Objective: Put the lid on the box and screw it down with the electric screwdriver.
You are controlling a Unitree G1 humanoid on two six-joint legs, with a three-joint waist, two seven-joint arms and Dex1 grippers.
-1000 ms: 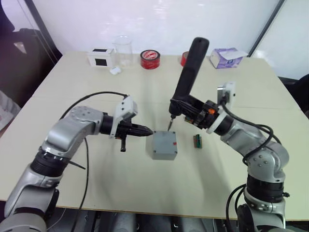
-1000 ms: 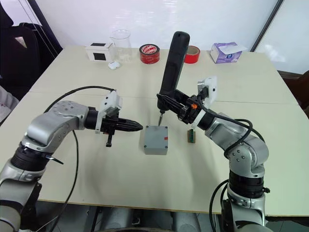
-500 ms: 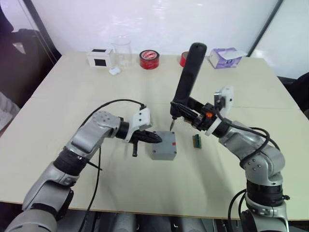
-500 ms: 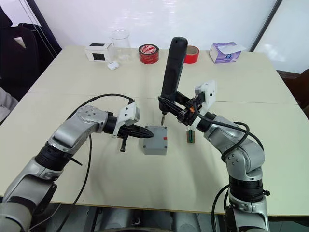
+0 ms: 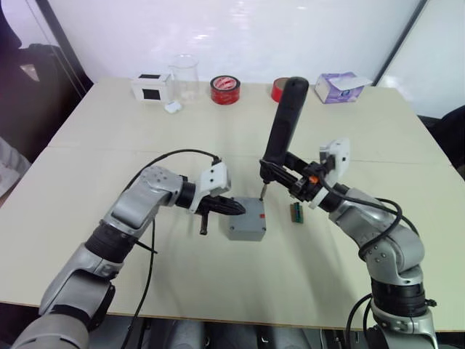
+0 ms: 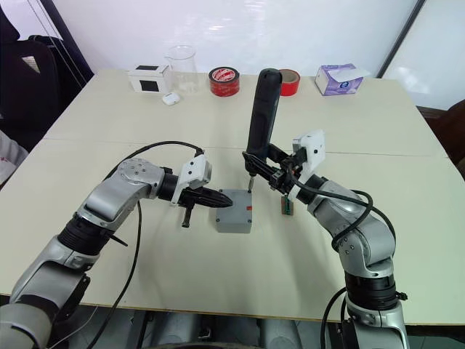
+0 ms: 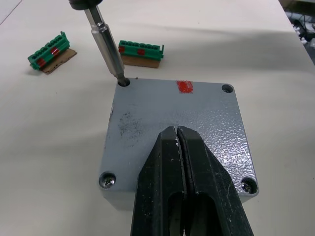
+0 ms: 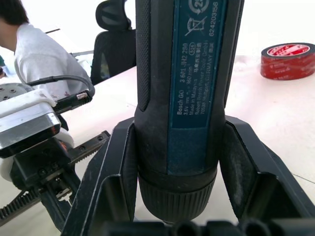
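Note:
The grey box (image 5: pixel 245 221) sits mid-table with the lid (image 7: pixel 197 113) on it, a small red mark near the lid's right edge. My left gripper (image 5: pixel 236 209) is shut, its fingertips (image 7: pixel 170 142) lying on the lid's top from the left. My right gripper (image 5: pixel 281 169) is shut on the lower end of the electric screwdriver (image 5: pixel 280 134), which stands nearly upright. Its black body with a blue label (image 8: pixel 189 88) sits between the fingers (image 8: pixel 118 167). The metal bit (image 7: pixel 106 46) has its tip in the lid's far corner hole. Screw heads show in two near corners.
Two green terminal blocks (image 7: pixel 140 50) lie just right of the box (image 5: pixel 296 211). Along the far edge stand a white box with a black square (image 5: pixel 152 86), a glass beaker (image 5: pixel 184 75), two red tape rolls (image 5: pixel 225 89) and a tissue pack (image 5: pixel 340 86). A person (image 8: pixel 34 54) sits off the table's left side.
My left gripper has moved right from beside the box onto the lid. The screwdriver has come down and its bit now stands in the lid's corner hole.

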